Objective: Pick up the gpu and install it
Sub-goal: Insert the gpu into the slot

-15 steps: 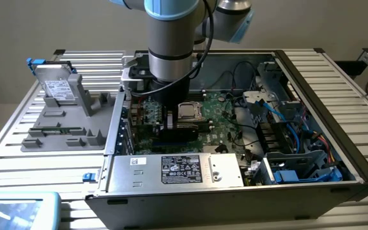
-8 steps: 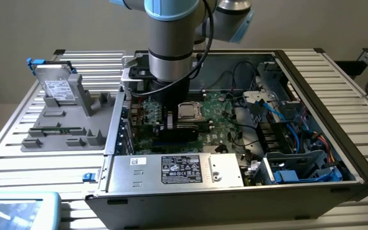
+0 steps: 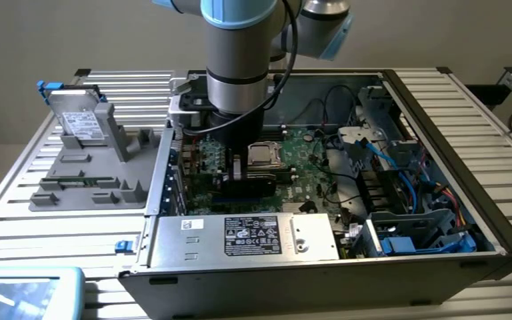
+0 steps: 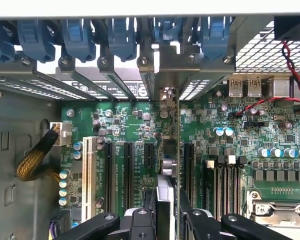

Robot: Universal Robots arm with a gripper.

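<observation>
Clamped edge-on in the claw (image 4: 166, 220), the gpu (image 4: 168, 165) stands upright over the motherboard (image 4: 135, 122) inside the open computer case (image 3: 434, 120). Seating is under way; I judge it needs a straight, aligned press into the slot.

gpu (image 4: 167, 165) lower edge behind pincer (image 4: 166, 212)

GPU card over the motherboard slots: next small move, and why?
Probably a short straight push down. In the wrist view the thin black expansion card with its silver end bracket stands edge-on between the gripper jaws, lined up over a black slot on the green motherboard, bracket at the rear opening. Whether it is seated cannot be told.
</observation>
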